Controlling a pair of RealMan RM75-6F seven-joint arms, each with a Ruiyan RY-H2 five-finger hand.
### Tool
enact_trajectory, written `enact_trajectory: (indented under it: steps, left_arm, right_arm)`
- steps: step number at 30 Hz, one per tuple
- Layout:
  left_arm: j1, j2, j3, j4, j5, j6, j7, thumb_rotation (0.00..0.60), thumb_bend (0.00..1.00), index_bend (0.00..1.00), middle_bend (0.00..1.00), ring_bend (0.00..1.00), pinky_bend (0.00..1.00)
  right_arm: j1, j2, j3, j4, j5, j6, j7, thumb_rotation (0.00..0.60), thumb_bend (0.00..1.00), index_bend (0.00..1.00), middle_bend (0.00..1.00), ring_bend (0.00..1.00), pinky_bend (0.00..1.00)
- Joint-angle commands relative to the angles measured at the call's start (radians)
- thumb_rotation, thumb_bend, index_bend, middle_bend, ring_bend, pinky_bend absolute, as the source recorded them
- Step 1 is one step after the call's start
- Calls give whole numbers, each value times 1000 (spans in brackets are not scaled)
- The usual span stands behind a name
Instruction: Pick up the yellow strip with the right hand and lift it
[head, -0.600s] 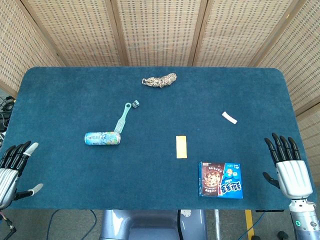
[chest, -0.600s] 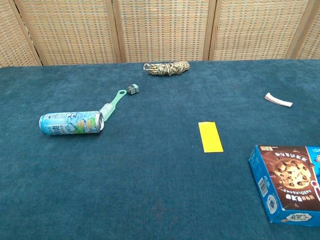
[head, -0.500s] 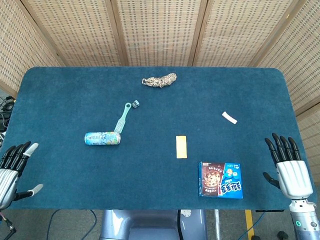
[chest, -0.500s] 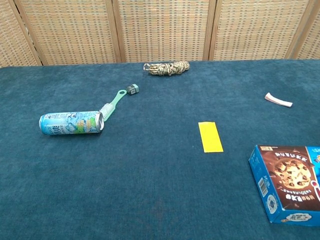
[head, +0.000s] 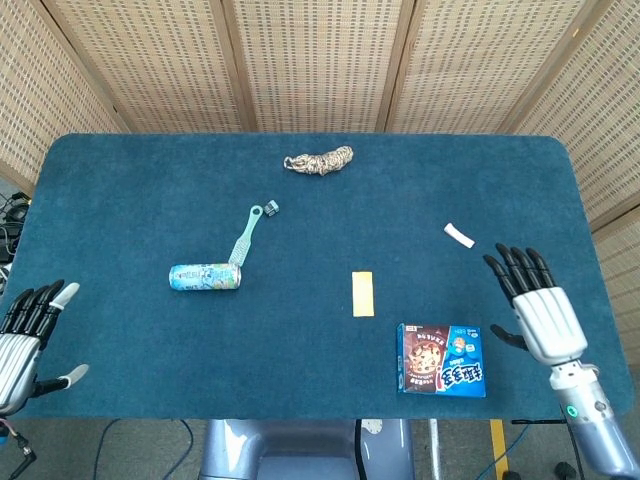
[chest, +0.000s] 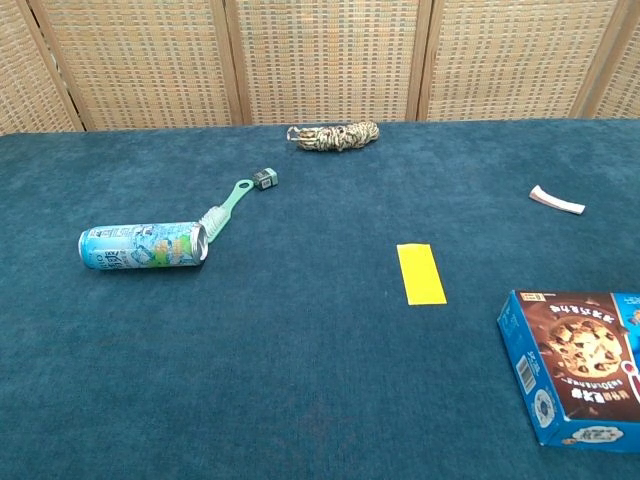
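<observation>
Yellow strip (head: 362, 293) lies flat on the blue cloth table (head: 120, 190), near the middle, long axis running away from the robot. Box (head: 441, 360) sits near it, toward the robot's right and nearer the front edge; the two are apart, not touching.

Right hand (head: 535, 305) hovers over the table's right side, to the right of the box and the small white piece (head: 459, 235). Fingers straight and spread, thumb out to the side, nothing held. Well apart from the strip. Chest view does not show this hand.

Left hand (head: 22, 330) sits at the front left corner, fingers extended and slightly apart, holding nothing.

Other items: can (head: 204, 277) on its side, green brush (head: 245, 235) just beyond it, small dark cube (head: 272, 207), rope bundle (head: 318, 160) near the far edge. None are near the strip.

Handling estimate: strip looks thin and very light, probably paper or plastic; stiffness cannot be told. Flat on pile cloth, no raised edge shows, so fingertips likely need to press into the cloth at an edge to get under. Best hold, by my reading: pinch across the narrow width near the end closest to the robot, thumb against one finger. Risks: strip sliding instead of lifting, or bending if soft. Task just started; reach comes first.
</observation>
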Motion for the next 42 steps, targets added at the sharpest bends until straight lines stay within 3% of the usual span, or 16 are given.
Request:
enact_trajectory:
  steps: [1, 7, 13, 21, 26, 42]
  left_arm:
    - [-11, -8, -12, 3, -27, -20, 11, 600, 0, 0, 0, 0, 0]
    - [-27, -18, -27, 6, -67, -52, 29, 600, 0, 0, 0, 0, 0]
    - [-36, -25, -34, 10, -94, -72, 42, 600, 0, 0, 0, 0, 0]
    - [-44, -32, -37, 13, -117, -93, 56, 600, 0, 0, 0, 0, 0]
    - [-46, -36, -36, 13, -117, -96, 62, 600, 0, 0, 0, 0, 0]
    - [-49, -37, -36, 13, -125, -99, 60, 600, 0, 0, 0, 0, 0]
  right_arm:
    - [188, 49, 90, -61, 92, -240, 33, 600, 0, 51, 0, 0, 0]
    - [356, -31, 129, -18, 246, -467, 7, 600, 0, 179, 0, 0, 0]
    - [474, -136, 122, 52, 404, -581, -92, 600, 21, 280, 0, 0, 0]
    - [545, -291, 71, 159, 553, -575, -203, 600, 200, 393, 0, 0, 0]
    - [561, -357, 34, 201, 582, -551, -256, 600, 288, 414, 0, 0, 0]
    - [607, -522, -28, 295, 651, -508, -379, 600, 301, 424, 0, 0, 0]
